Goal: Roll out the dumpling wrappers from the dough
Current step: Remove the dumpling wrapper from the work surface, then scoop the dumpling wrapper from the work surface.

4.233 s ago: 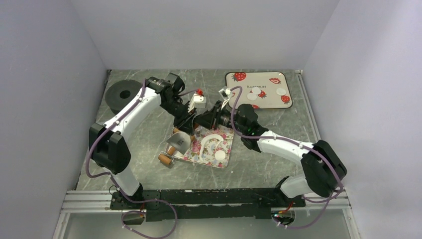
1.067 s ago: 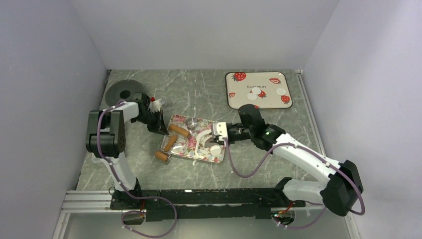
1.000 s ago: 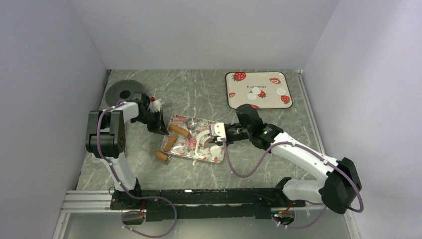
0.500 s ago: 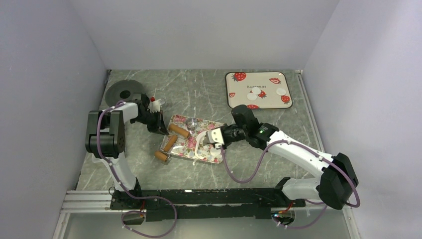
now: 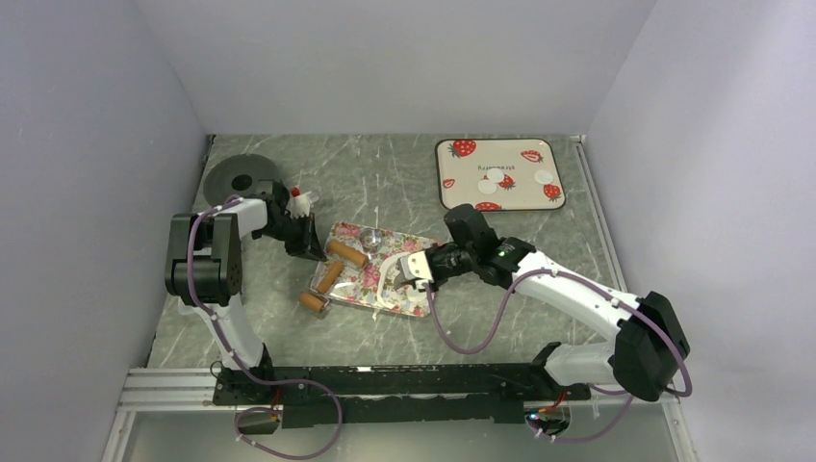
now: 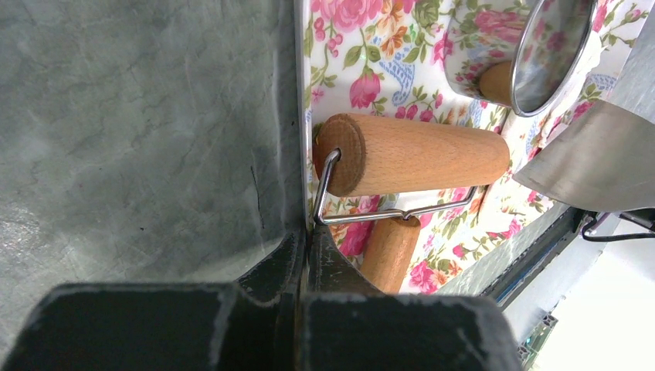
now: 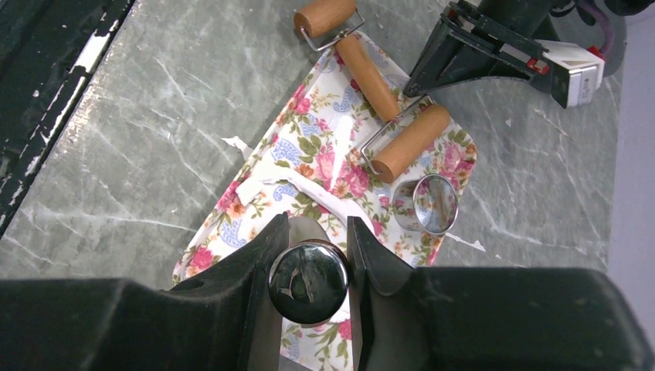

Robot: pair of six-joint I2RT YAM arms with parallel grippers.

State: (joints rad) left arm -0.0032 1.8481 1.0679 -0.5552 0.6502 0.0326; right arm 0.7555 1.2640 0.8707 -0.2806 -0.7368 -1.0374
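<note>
Right claw [image 5: 416, 268] is clamped on the round steel handle of a scraper [image 7: 309, 282], hanging low over the floral tray [image 5: 361, 279] where the leftover dough strips [image 7: 309, 193] lie. Left claw [image 6: 303, 239] is fully closed with its tips at that tray's rim, right by the wire frame of the wooden roller [image 6: 417, 154]; can't tell if it's actually pinching the rim. Finished dumpling wrappers [image 5: 496, 177] sit on the strawberry tray [image 5: 520, 159], well apart at the far right of the surface. Can't see whether another disc lies under the right claw. Risks as I see them: the floral tray looks light, so if the blade digs in at a steep angle it'll likely shove or tip the tray, more so if the left claw isn't holding it. The dough looks thin and ragged, so it should tear or smear rather than lift clean. The ring cutter [image 7: 435, 203] and roller are close to the scraper's working area; a wide sweep could knock either, and the roller's outer end overhangs the rim and could roll off. Anything carried on a flat blade across to the strawberry tray could slide off if the wrist tilts.
</note>
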